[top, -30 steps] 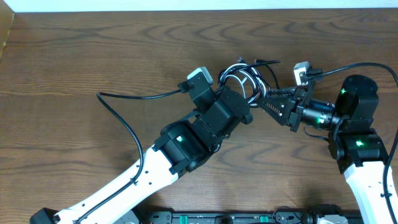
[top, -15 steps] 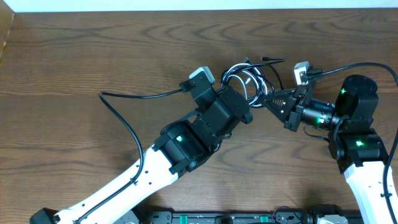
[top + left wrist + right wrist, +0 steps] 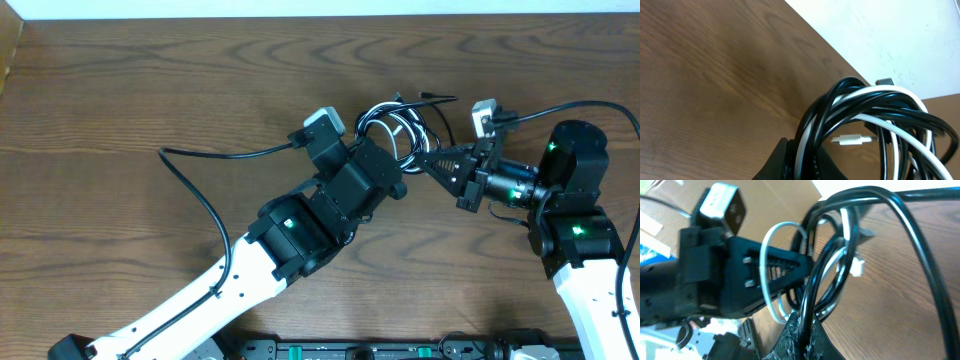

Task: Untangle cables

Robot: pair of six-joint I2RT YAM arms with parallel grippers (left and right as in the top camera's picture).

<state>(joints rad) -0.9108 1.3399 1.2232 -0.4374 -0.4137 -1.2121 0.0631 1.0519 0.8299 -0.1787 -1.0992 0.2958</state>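
Note:
The cables (image 3: 395, 125), one black and one white, form a looped bundle held up between my two grippers above the table's middle. My left gripper (image 3: 392, 176) is shut on black and white strands at the bundle's near left side; the left wrist view shows the strands (image 3: 860, 107) pinched in its jaws (image 3: 802, 160) and a white plug (image 3: 852, 139) hanging inside the loop. My right gripper (image 3: 430, 160) is shut at the bundle's right side. A black plug end (image 3: 435, 98) sticks out at the top right.
The brown wooden table (image 3: 150, 90) runs under everything. My left arm's thick black cable (image 3: 215, 155) curves over the table on the left. The left arm body (image 3: 300, 225) lies close beside the right gripper. A white wall edge (image 3: 890, 30) borders the table's far side.
The bundle shifted slightly to the right a second ago. Since half a second ago nothing has visibly moved.

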